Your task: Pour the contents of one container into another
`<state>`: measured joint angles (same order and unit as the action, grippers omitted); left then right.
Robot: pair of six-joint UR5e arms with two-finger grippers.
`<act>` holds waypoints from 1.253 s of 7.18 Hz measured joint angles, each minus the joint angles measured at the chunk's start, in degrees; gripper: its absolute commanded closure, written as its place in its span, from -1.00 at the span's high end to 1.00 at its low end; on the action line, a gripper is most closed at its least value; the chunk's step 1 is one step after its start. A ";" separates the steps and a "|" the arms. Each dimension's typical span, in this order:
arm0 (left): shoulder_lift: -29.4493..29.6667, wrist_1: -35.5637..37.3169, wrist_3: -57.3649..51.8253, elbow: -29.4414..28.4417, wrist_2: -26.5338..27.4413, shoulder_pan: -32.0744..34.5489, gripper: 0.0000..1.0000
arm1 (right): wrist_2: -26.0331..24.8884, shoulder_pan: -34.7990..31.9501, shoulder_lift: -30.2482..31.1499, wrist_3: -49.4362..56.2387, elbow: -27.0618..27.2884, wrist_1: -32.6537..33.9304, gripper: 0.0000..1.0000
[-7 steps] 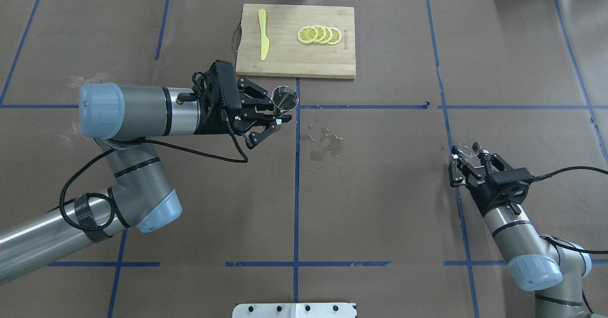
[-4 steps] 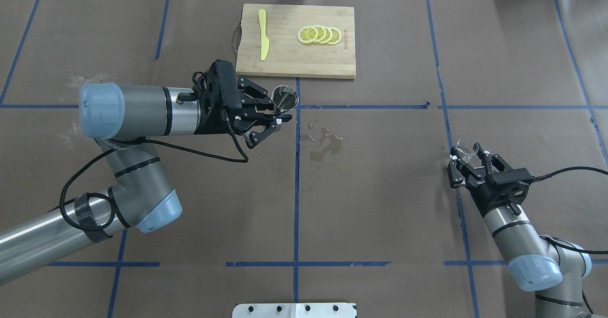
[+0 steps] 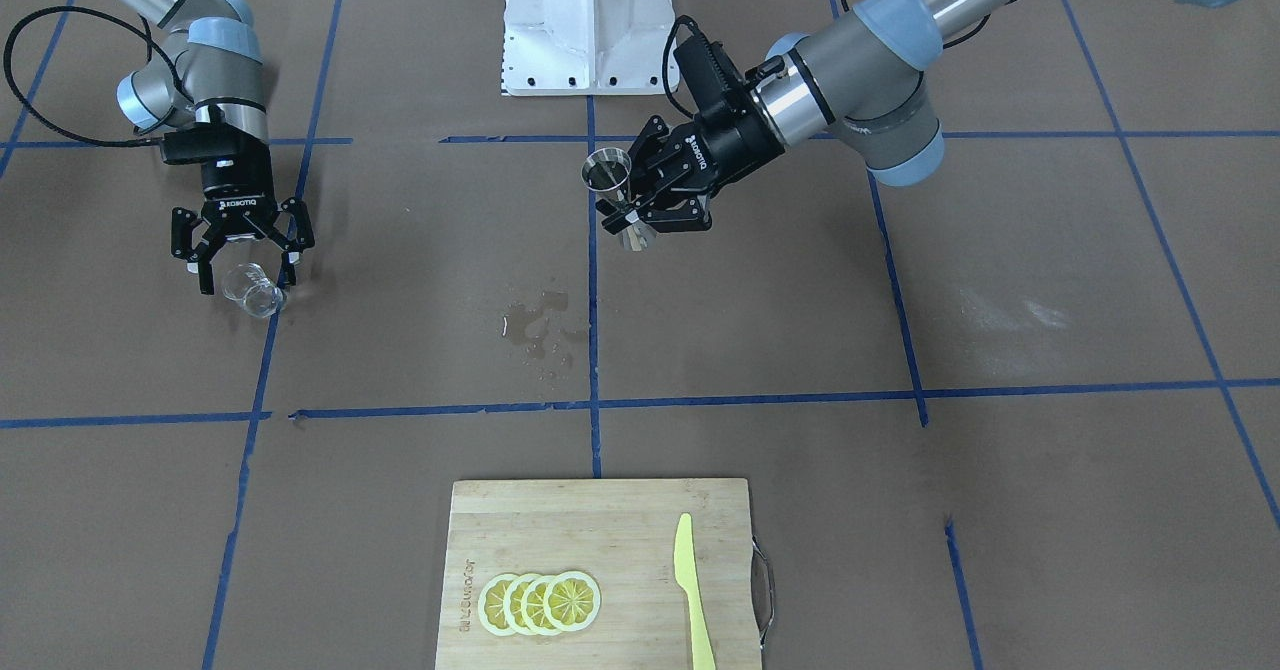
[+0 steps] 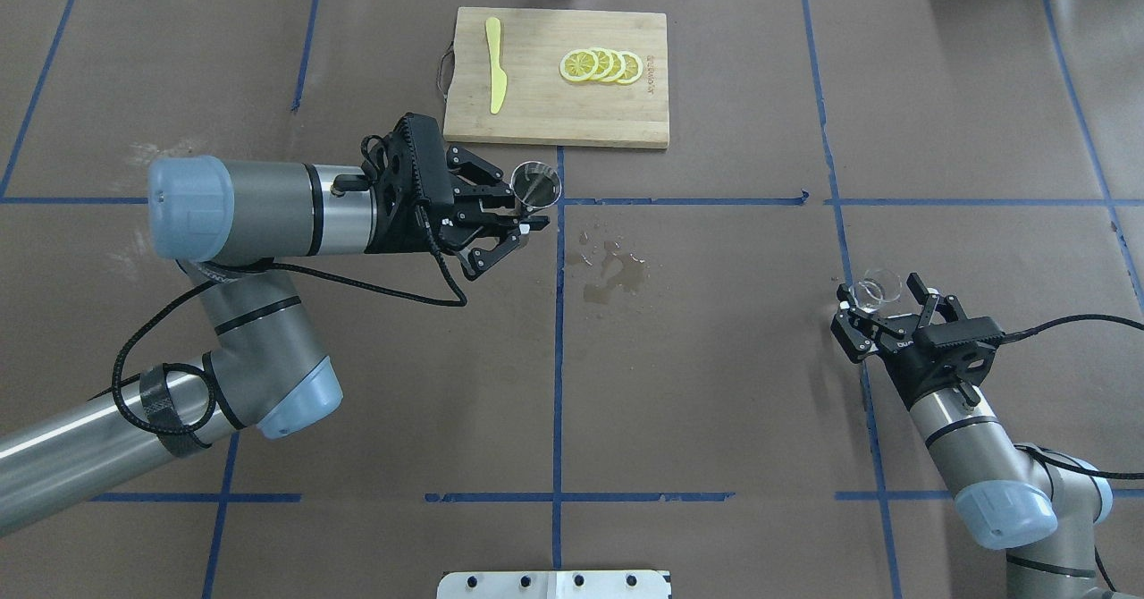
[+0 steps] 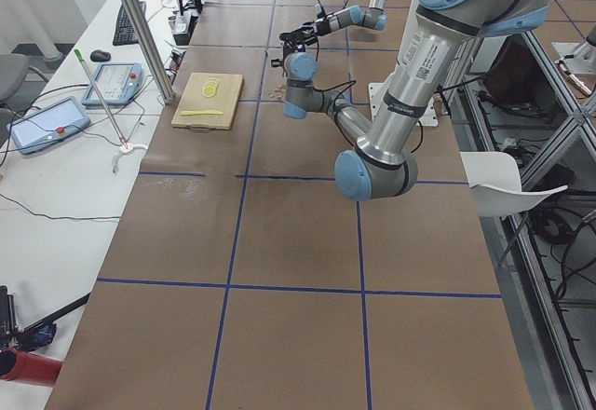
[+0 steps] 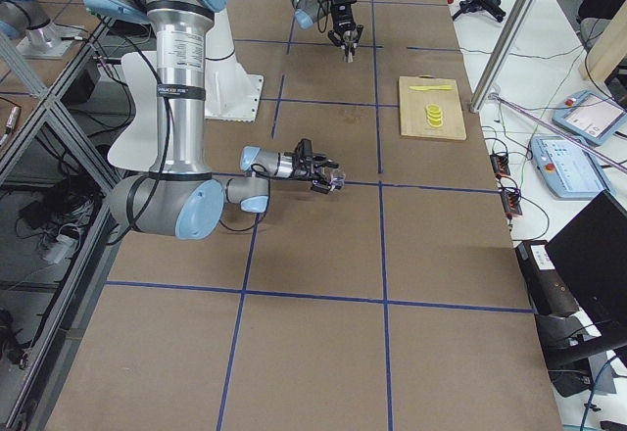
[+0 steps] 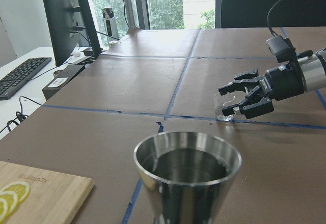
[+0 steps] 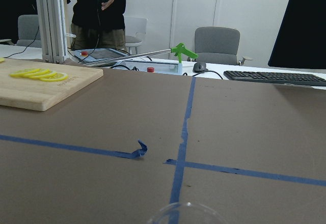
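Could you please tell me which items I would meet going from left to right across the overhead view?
In order: yellow knife → steel jigger → lemon slices → clear glass cup.

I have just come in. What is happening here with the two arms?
The left gripper is shut on the silver jigger and holds it upright above the middle of the table. The right gripper is open around the clear glass cup, which seems to stand on the table, so nothing is being poured. A small puddle lies between them. A cutting board with lemon slices and a yellow knife sits apart.
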<state>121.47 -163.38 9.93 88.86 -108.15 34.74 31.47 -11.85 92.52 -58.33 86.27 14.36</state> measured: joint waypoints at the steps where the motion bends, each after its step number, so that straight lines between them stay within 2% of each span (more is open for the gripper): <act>1: 0.00 0.00 0.00 0.00 0.02 0.03 -1.00 | -0.01 -0.09 0.08 0.73 0.83 0.00 1.00; 4: -0.01 -0.01 0.00 0.00 0.05 0.03 -1.00 | 0.62 -1.05 0.65 4.99 5.54 0.43 1.00; 6: -0.01 -0.01 0.00 0.02 0.11 0.06 -1.00 | 4.45 -3.65 2.60 7.29 9.94 0.79 1.00; 8: -0.06 -0.01 0.00 0.08 0.13 0.06 -1.00 | 14.53 -10.42 3.91 7.82 15.50 6.75 1.00; 9: -0.08 0.00 0.00 0.08 0.13 0.06 -1.00 | 22.52 -15.99 3.98 7.86 18.57 12.97 1.00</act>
<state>121.39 -163.39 9.93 88.94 -108.02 34.80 53.99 -27.84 96.50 -50.47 104.84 27.32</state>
